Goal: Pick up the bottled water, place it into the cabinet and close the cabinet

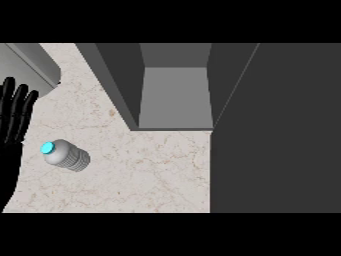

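Note:
A small grey water bottle with a light blue cap stands upright on the marble counter, cap pointing up. My left hand stands open at the left edge, fingers straight and pointing up, just left of the bottle and not touching it. The dark grey cabinet stands at the back with its inside showing; its open door fills the right side. My right hand does not show.
A grey rounded appliance or container sits at the back left corner. The cabinet's left wall rises between it and the opening. Bare counter lies between the bottle and the cabinet.

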Available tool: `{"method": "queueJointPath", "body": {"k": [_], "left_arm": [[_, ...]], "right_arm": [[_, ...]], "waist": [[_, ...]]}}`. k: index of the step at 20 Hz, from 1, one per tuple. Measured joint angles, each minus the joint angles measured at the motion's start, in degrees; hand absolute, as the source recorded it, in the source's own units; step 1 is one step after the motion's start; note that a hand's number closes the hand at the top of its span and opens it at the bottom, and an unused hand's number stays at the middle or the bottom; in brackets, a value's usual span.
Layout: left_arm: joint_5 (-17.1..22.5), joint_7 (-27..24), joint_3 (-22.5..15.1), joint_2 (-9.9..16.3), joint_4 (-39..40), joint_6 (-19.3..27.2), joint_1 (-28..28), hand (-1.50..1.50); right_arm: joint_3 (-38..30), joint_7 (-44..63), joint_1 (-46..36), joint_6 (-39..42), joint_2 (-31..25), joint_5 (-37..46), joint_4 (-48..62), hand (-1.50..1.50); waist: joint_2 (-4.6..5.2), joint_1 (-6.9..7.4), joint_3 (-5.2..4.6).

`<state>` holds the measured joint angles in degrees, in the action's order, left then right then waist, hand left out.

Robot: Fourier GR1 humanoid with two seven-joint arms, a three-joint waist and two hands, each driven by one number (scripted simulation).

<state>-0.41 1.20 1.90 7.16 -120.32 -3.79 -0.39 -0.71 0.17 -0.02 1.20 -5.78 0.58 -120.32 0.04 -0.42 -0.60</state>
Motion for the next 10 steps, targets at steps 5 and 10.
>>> {"method": "queueJointPath", "body": {"k": [5,10], "left_arm": [[10.05,-2.09,8.27,3.74,4.58,-5.29,-2.24,-1.5],[22.04,1.15,13.36,5.38,8.97,-9.79,-0.46,-1.5]], "right_arm": [[0.08,-0.54,4.14,0.8,0.88,-1.36,-2.99,-1.5],[4.86,2.17,10.16,6.72,0.4,-7.44,-6.78,-1.5]], "waist": [[-0.05,0.13,0.41],[-0.25,0.16,0.51]]}}
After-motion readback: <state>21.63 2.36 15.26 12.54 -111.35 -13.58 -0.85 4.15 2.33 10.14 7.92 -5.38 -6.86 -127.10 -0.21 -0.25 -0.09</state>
